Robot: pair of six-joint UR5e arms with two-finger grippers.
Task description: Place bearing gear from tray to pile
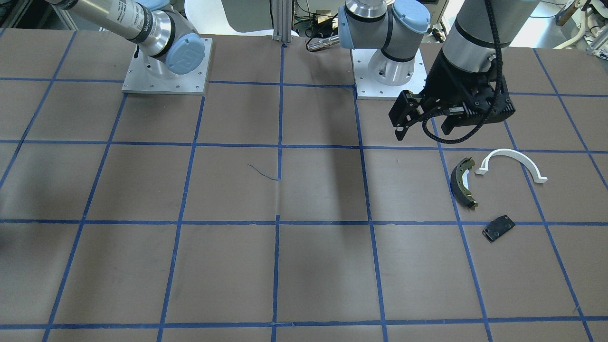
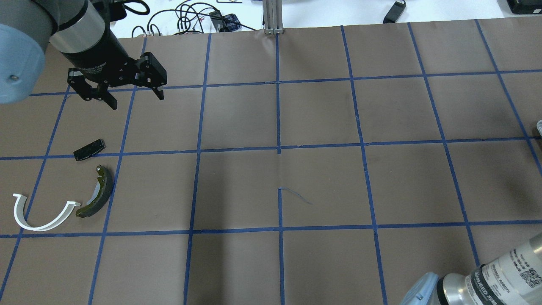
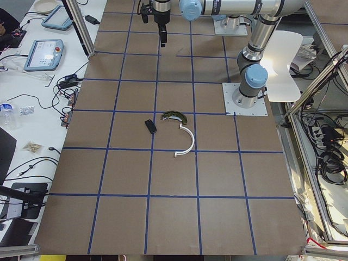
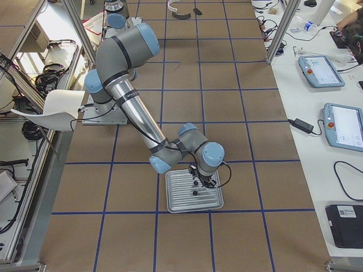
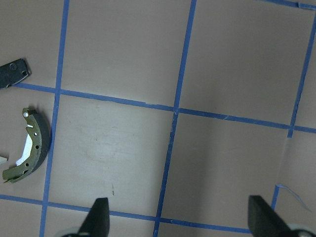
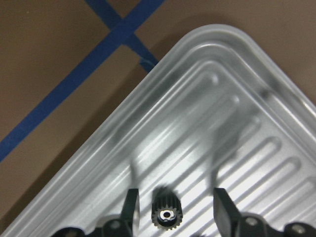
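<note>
The small black bearing gear (image 6: 164,213) lies on the ribbed metal tray (image 6: 222,113), near the middle. My right gripper (image 6: 175,207) is low over the tray (image 4: 177,205) and open, one finger on each side of the gear with gaps between. The pile is at the far end of the table: a dark olive brake shoe (image 1: 464,183), a white half-ring arc (image 1: 515,161) and a small black plate (image 1: 498,228). My left gripper (image 1: 422,128) hovers open and empty beside the pile, above the table.
The table is brown paper with a blue tape grid. The arm bases (image 1: 166,71) stand on plates at the robot's edge. Operator desks with tablets (image 4: 317,71) and cables run along the far side.
</note>
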